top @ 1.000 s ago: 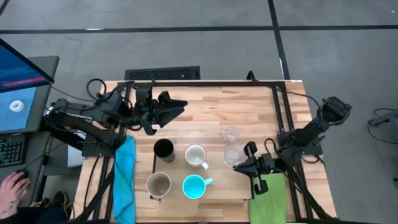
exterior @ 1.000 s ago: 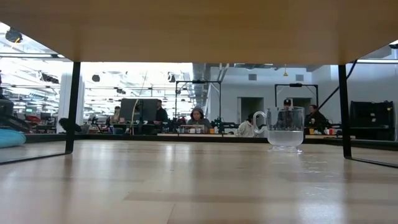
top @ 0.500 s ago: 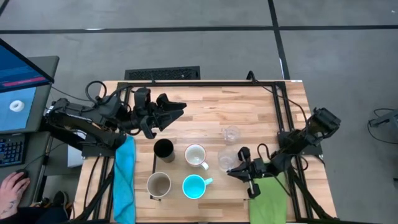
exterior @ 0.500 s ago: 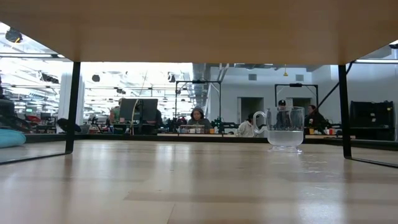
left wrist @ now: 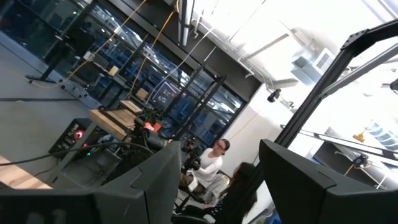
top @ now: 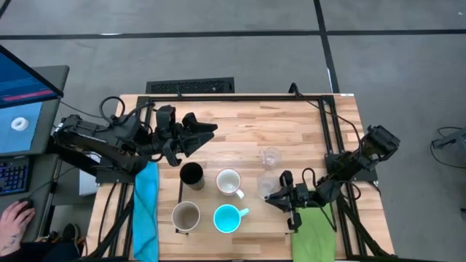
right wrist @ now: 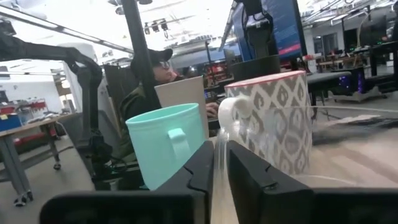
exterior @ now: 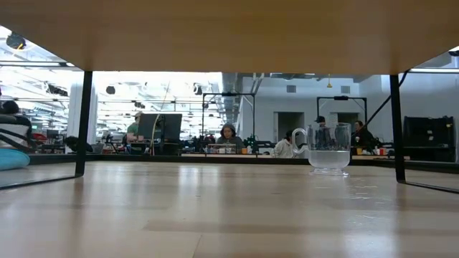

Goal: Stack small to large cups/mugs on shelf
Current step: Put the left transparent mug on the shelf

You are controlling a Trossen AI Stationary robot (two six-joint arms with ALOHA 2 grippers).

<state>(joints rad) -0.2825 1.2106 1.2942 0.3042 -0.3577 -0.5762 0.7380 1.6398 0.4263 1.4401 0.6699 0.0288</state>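
Note:
The shelf [top: 255,222] is a raised wood board with black rails; the low view shows its underside [exterior: 229,29]. On it stand a black tumbler [top: 191,175], a white mug [top: 229,182], a beige mug [top: 186,215] and a blue mug [top: 228,217]. At its right end, my right gripper [top: 272,195] is opening to let go of a clear glass [top: 266,186]. A second clear glass [top: 271,156] stands on the tabletop beyond the shelf. My left gripper [top: 204,135] hangs open over the table's far left, touching nothing. My right gripper has the clear glass's side wall [right wrist: 219,146] between its two fingers, one finger inside the glass and one outside. The fingers come nearly level from the table's right. The glass is upright and its base seems to rest on the shelf board.
A blue cloth [top: 145,204] hangs at the table's left edge and a green cloth [top: 313,229] at its near right. A person's hand [top: 14,218] rests at a keyboard left of the table. Bare wood lies across the table's far half.
My right gripper has carried the clear glass slightly left and has sunk with it onto the shelf's right end, beside the white mug. The glass has stayed upright.

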